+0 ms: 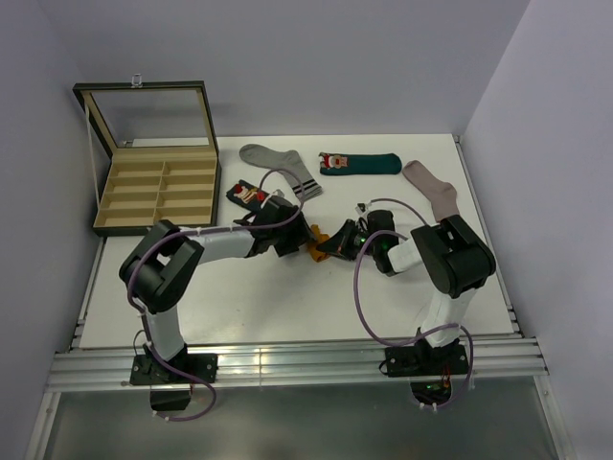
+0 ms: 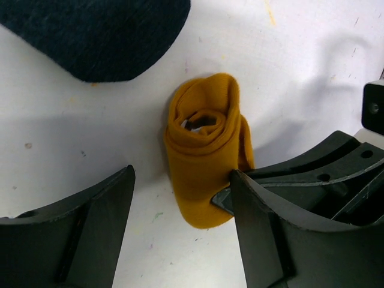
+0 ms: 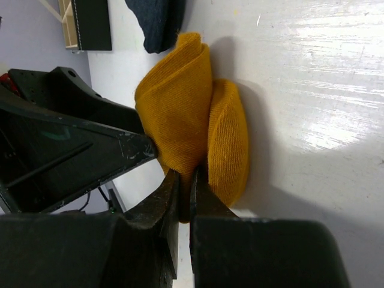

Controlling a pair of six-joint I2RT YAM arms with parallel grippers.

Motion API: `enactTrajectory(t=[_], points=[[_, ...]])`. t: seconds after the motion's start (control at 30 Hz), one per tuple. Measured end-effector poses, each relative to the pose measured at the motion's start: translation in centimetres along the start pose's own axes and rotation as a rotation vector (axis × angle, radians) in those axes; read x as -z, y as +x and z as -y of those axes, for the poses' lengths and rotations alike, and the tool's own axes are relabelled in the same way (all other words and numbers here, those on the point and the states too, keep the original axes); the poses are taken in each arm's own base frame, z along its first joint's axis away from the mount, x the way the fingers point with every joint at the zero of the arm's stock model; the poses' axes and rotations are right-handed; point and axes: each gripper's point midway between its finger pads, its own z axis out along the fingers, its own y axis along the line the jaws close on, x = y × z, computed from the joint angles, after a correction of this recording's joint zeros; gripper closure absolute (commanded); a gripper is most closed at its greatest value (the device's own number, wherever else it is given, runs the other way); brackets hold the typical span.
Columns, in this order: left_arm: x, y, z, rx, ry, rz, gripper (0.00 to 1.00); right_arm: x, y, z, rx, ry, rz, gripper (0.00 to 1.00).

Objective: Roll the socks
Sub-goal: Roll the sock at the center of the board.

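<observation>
Both arms fold inward, wrists low, meeting near the middle of the table (image 1: 287, 307). Left gripper (image 2: 181, 174): jaws spread wide, tips down at the surface. Right gripper (image 3: 186, 174): jaws nearly together, pinching a fold of the mustard sock (image 3: 180, 114).

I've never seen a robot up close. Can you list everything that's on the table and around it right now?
rolled mustard-orange knit sock: one, mustard-orange, mid-table between the two end effectors
navy sock with a red-white Christmas figure: one, navy, flat, beyond the left arm's wrist
dark teal sock with a Christmas figure: one, teal, flat, far side
grey sock with dark stripes: one, grey, far side, left of the teal one
pinkish-beige sock: one, far right
wooden compartment box with open glass lid: one, tan, far left
white table: one, white
left end effector: one, black, open, astride the mustard sock
right end effector: one, black, shut on the mustard sock's fold
</observation>
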Motion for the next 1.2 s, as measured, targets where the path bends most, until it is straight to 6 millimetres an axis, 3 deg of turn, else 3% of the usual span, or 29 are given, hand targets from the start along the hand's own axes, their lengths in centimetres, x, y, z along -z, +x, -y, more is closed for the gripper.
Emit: enactTrajectory(t=[0.23, 0.33, 0.5, 0.7, 0.93, 1.2], points=[[-1.0, -0.2, 0.4, -0.006, 0.006, 0.003, 0.41, -0.1, 0.0, 0.0, -0.012, 0.003, -0.017, 0.90], [-1.4, -0.2, 0.6, -0.006, 0.003, -0.002, 0.51, 0.0, -0.1, 0.1, -0.014, 0.010, -0.015, 0.83], [-2.2, 0.1, 1.4, -0.020, 0.001, -0.015, 0.65, 0.5, -0.5, 0.2, 0.017, 0.067, 0.017, 0.62], [-2.2, 0.2, 1.6, -0.049, -0.032, -0.014, 0.67, 1.7, -0.1, 0.1, 0.140, 0.221, 0.078, 0.55], [-2.0, 0.0, 1.4, -0.085, -0.072, -0.007, 0.68, 3.5, 0.9, -2.3, 0.426, 0.366, 0.195, 0.52], [-1.9, 0.0, 1.4, -0.113, -0.100, -0.018, 0.68, 4.2, 0.3, -4.1, 0.672, 0.418, 0.301, 0.51]])
